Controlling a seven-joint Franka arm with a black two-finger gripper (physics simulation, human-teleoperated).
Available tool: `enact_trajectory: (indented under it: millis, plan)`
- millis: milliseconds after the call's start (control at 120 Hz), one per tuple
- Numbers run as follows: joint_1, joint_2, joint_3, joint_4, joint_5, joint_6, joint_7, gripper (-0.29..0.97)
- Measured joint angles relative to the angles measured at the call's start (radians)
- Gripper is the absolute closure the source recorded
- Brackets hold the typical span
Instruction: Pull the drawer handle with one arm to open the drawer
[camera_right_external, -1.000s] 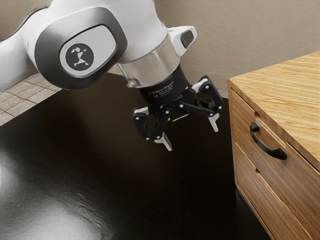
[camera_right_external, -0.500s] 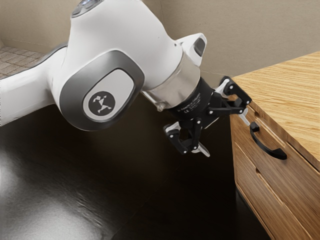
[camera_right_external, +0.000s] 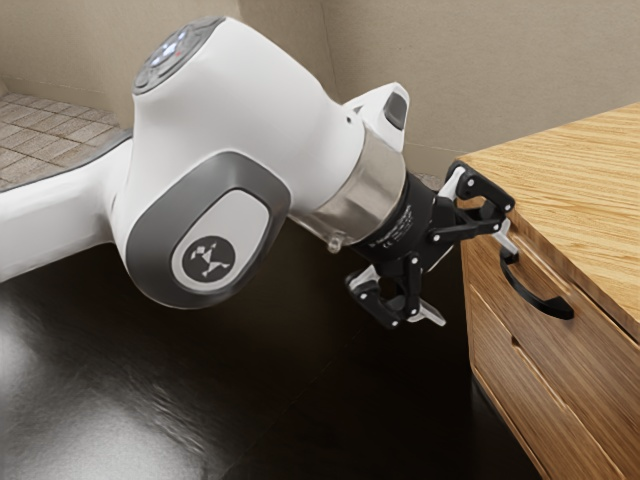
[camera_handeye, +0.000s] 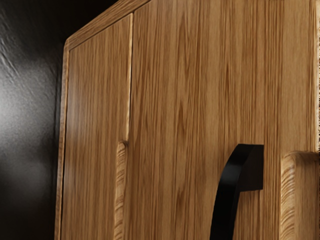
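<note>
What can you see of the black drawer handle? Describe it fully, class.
The drawer handle is a slim, smooth black bar, bowed outward, with both ends fixed to the upper drawer front of the wooden cabinet. It runs lengthwise along that front, which looks shut, flush with the drawer below. The open jaws hover by its near end, with one fingertip close beside it. Whether they touch cannot be told.

Exterior camera looks down sidelong at the light wooden cabinet (camera_right_external: 575, 185); wrist camera sits close before its front (curved black handle (camera_right_external: 528, 289) (camera_handeye: 226, 200) shared).
</note>
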Motion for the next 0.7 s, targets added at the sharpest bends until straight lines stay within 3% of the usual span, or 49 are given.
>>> enact_trajectory:
  millis: [700]
  plan:
    - [-0.026,0.030,-0.004,-0.076,-0.006,0.097,-0.049,0.00]
